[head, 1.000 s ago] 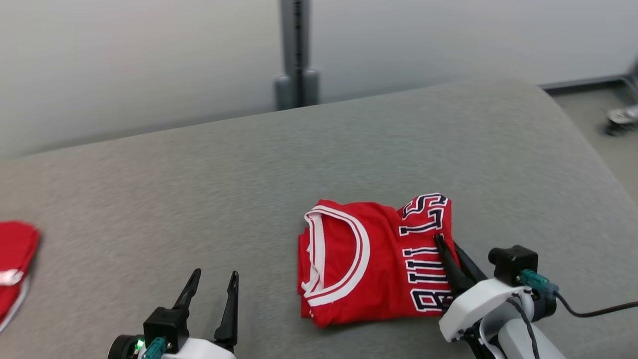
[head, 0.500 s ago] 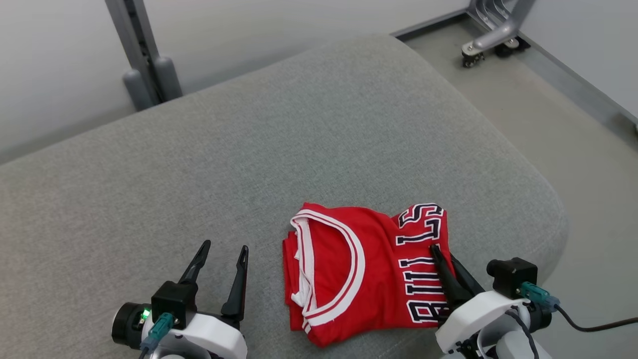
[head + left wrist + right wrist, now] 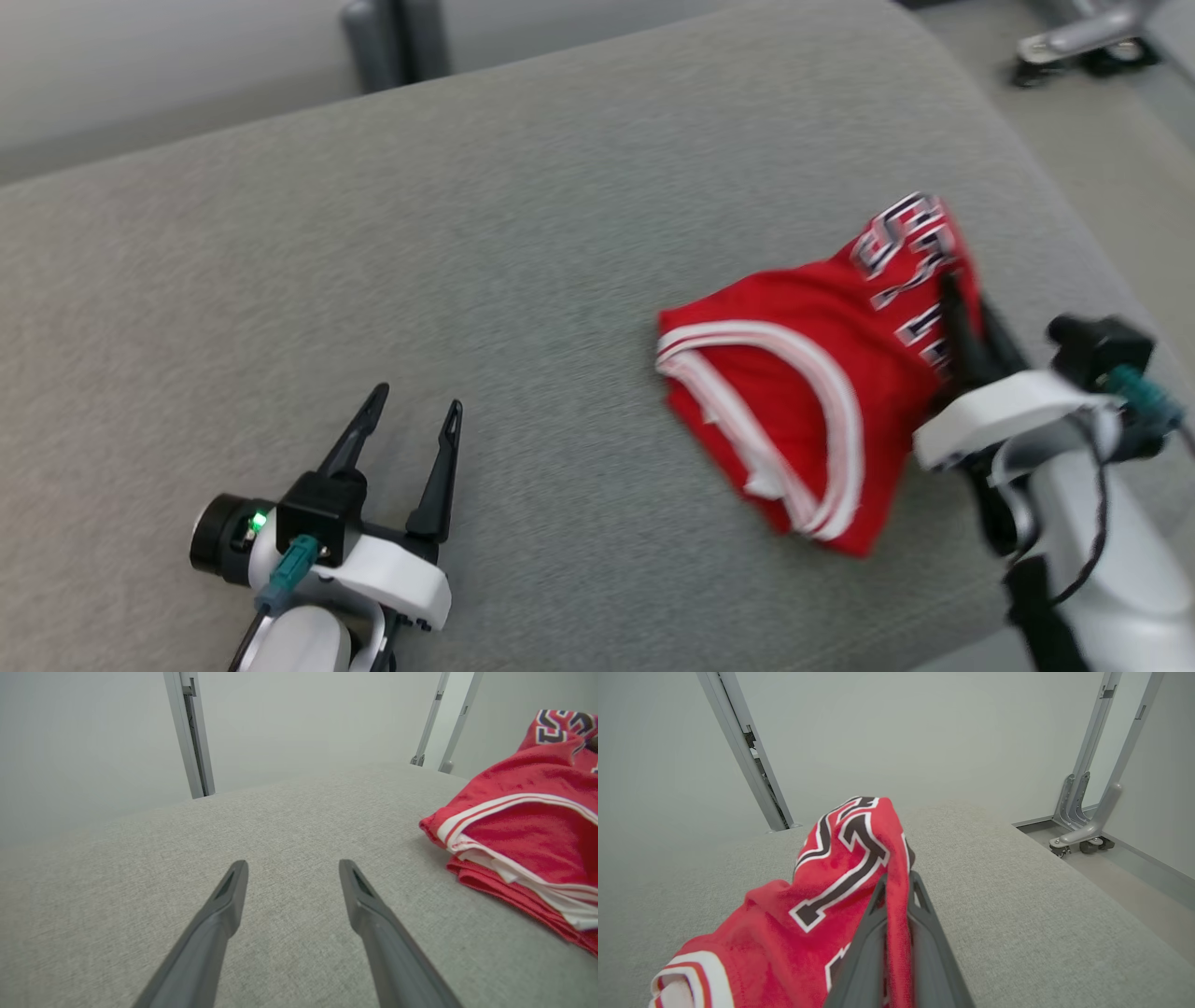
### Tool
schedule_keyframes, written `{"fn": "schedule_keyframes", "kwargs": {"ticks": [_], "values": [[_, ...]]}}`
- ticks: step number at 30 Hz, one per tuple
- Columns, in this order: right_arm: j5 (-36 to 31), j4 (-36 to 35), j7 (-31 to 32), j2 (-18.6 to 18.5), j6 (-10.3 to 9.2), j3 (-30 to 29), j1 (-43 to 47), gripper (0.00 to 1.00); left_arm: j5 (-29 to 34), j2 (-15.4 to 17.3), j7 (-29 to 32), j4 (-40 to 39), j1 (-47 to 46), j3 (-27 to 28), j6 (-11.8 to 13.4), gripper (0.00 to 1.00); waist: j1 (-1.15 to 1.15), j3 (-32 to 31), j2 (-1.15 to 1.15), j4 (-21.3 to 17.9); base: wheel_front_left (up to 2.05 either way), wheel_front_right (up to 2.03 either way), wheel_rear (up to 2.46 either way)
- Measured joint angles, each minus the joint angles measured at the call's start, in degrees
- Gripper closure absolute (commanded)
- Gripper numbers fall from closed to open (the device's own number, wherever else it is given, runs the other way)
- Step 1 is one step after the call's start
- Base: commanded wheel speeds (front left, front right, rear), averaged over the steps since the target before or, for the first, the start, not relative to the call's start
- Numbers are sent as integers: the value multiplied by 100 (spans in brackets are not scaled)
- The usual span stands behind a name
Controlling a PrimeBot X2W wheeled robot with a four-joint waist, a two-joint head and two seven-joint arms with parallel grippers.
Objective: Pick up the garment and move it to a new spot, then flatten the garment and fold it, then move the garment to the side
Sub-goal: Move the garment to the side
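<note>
Right end effector (image 3: pixel 899 879), pinching the lettered edge of the folded garment (image 3: pixel 803 392), has raised that end off the grey cushion (image 3: pixel 467 233); left end effector (image 3: pixel 416 397) spread: sideways transfer apparently begun.

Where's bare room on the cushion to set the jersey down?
Bare cushion between the open left gripper and the jersey, and across the whole far side. Crowded near the right edge: the right gripper is shut on the jersey there.
</note>
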Motion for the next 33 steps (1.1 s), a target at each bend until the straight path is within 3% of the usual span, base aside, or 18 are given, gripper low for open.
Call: {"fn": "schedule_keyframes", "kwargs": {"ticks": [6,13,19,26,28,33], "values": [[-946,582,0,-513,-1,-1808,-737,100,64,23,0,-180,-219,43,-101,0,0,353,0,765,0,0,0],[-2174,969,0,-1094,0,-3353,-1146,100,113,14,0,-330,-304,32,-152,0,0,706,0,1477,0,0,0],[-2992,1034,0,-1247,0,-4330,-1355,100,145,0,1,-354,-328,9,-167,0,0,923,0,1768,0,0,0],[-3784,967,0,-1291,0,-5242,-1415,100,144,-19,1,-352,-335,-5,-159,0,0,869,0,1822,0,0,0],[-3917,924,0,-1287,0,-5403,-1461,0,144,-18,1,-346,-335,-3,-159,0,0,833,0,1825,0,0,0],[-3978,759,0,-1280,0,-5353,-1563,0,136,-23,0,-315,-335,16,-142,0,0,740,0,1828,0,0,0]]}}
